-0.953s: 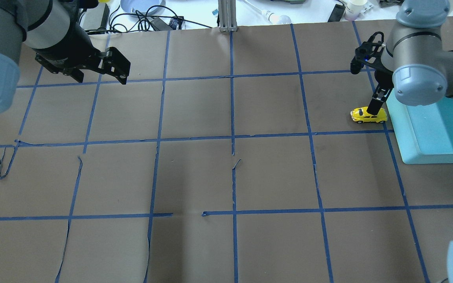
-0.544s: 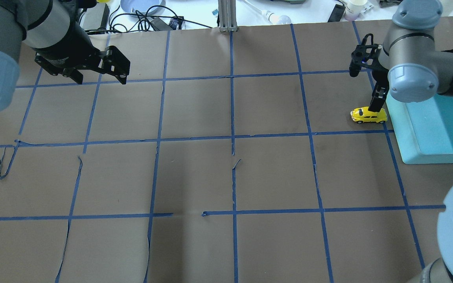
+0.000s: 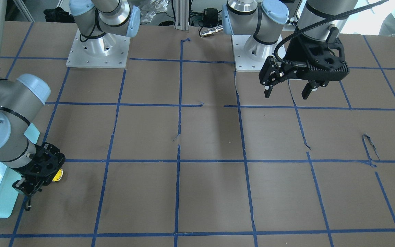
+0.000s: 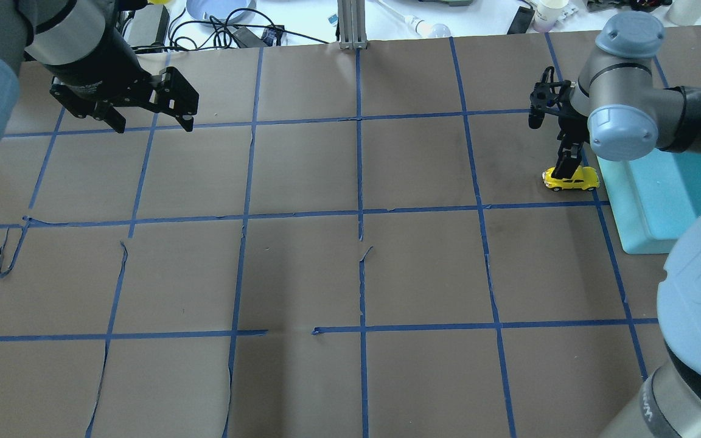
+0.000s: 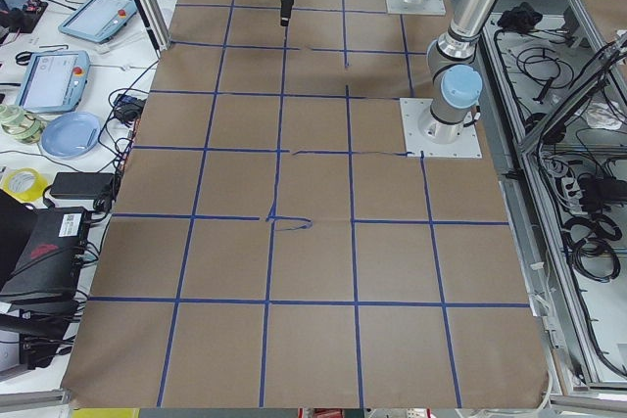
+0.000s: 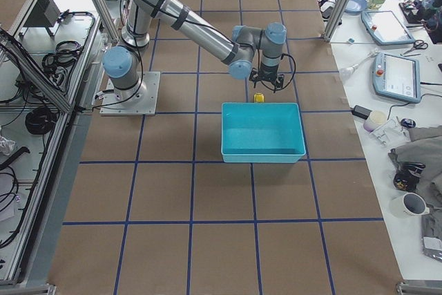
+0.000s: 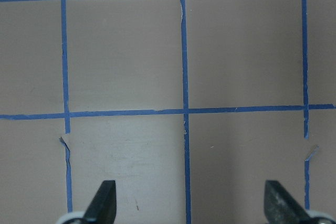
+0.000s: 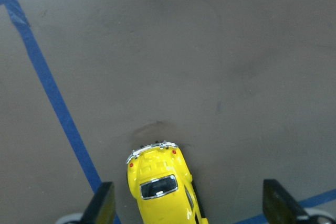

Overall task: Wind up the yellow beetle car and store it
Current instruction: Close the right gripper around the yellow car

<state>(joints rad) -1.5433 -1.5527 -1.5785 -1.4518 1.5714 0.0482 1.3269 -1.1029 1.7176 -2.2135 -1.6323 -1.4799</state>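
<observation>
The yellow beetle car [image 4: 571, 179] stands on its wheels on the brown table, just left of the turquoise bin [image 4: 661, 201]. My right gripper [image 4: 550, 146] hangs over it, open, pointing down. In the right wrist view the car [image 8: 163, 187] lies between the fingers, close to the left finger [image 8: 102, 205], and touches neither. In the front view only a yellow bit of the car [image 3: 58, 175] shows behind the gripper. My left gripper [image 4: 153, 123] is open and empty, above the far left of the table; it also shows in the front view [image 3: 286, 95].
The turquoise bin [image 6: 262, 132] is open-topped and looks empty, its wall right next to the car [image 6: 258, 97]. Blue tape lines [image 4: 359, 213] divide the brown table cover. Cables, a plate and cups lie beyond the far edge [image 4: 229, 24].
My right gripper has shifted a little to the left over the car while the right arm's elbow swung into the view. The car has not moved. The left gripper has stayed where it was.
</observation>
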